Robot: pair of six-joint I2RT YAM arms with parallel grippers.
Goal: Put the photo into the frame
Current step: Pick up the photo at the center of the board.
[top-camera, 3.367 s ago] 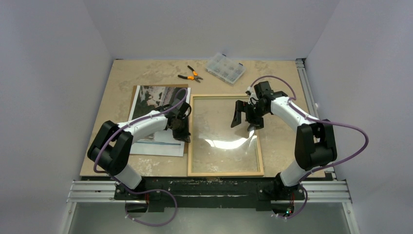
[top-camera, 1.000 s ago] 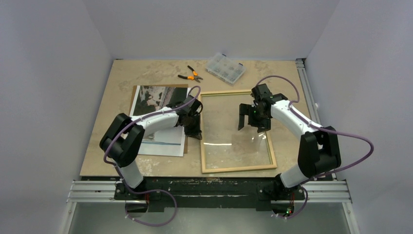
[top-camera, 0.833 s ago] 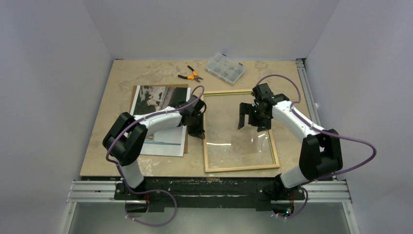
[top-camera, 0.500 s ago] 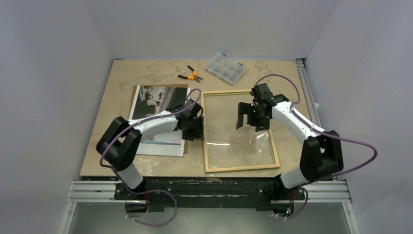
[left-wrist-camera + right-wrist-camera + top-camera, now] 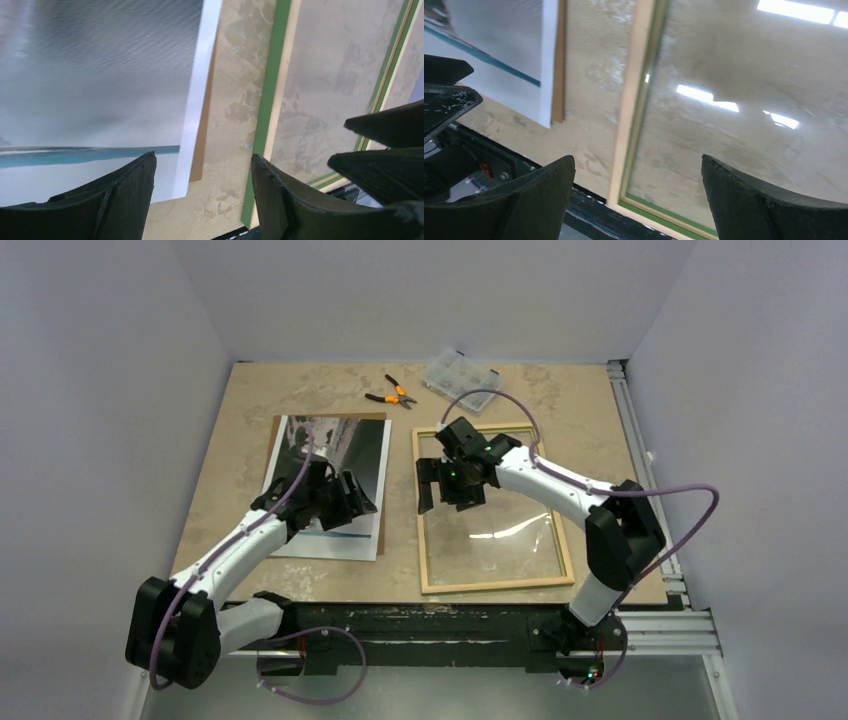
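Overhead view of a mottled beige bench (image 5: 260,390) closed in by plain white walls at 9, 12 and 3 o'clock.

The photo (image 5: 340,440) lies face up at 9 o'clock from the bench centre. It rests flat on a brown backing sheet (image 5: 201,155) that shows along its 3 o'clock edge. The frame (image 5: 497,585) lies just right of centre, pale wood side up, with ceiling lights mirrored in its clear pane. A narrow strip of bare bench keeps photo and frame apart.

The left gripper (image 5: 200,167) hovers over the photo's edge nearest the frame, jaws spread and holding nothing. The right gripper (image 5: 636,165) hangs above the frame's 9 o'clock rail, jaws also wide apart and empty.

The print is probably thin, light and floppy, and its glossy face is likely slippery. Because it lies flat, it offers little to pinch. The white border along its 3 o'clock side looks like the best place to take hold, and a corner may need lifting first. The frame looks stiff, but its pane is breakable.

Orange-handled pliers (image 5: 392,395) and a clear parts box (image 5: 455,368) sit at 12 o'clock, just beyond both.
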